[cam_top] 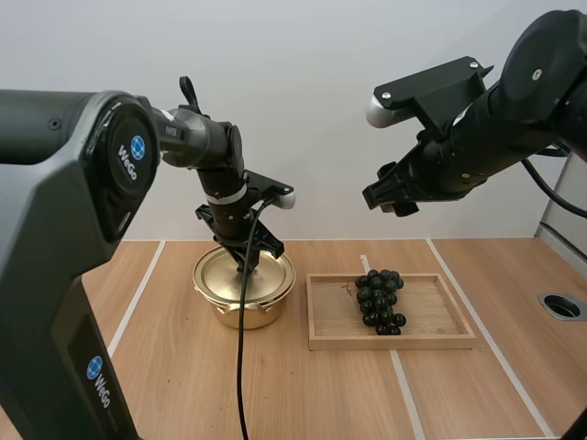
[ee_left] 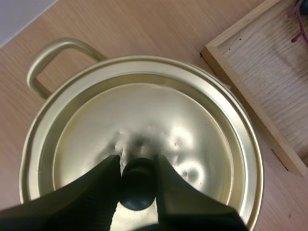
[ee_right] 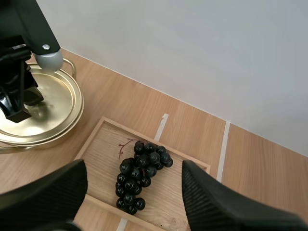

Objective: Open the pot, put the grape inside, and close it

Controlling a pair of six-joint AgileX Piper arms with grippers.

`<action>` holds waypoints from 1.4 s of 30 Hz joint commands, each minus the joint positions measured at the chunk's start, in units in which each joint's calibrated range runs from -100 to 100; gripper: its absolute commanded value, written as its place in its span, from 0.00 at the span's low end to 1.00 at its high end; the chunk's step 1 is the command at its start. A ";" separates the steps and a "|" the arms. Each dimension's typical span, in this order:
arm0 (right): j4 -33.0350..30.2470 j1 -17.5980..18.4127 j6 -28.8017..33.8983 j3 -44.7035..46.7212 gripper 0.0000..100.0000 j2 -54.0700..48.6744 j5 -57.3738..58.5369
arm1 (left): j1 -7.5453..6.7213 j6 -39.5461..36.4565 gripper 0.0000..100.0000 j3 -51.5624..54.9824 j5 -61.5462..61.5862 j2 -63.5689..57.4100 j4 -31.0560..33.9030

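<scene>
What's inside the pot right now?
Its inside is hidden: the lid sits on the pot, with the left gripper pinching the knob. The grapes lie outside, on the wooden tray.

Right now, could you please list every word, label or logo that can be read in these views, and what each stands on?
"WeGo": on the left arm's big round joint cover, beside a blue round logo.
"WeGo": lower on the same arm's housing, again with the logo.
Small white print on the left arm's slim link: too small to read.
Pot, grapes, wooden tray: no text.
</scene>
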 commanded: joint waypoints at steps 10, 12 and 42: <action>-3.16 0.10 2.88 -0.48 0.93 4.16 3.59 | -0.03 -0.75 0.00 -11.84 2.66 -14.02 0.22; -3.46 0.10 3.13 0.08 0.93 4.74 3.59 | -0.03 -0.75 0.00 -13.77 2.66 -16.81 0.22; -3.46 0.10 4.45 4.99 0.93 22.77 -2.62 | -0.03 -0.86 0.00 -22.11 0.09 -43.64 -3.49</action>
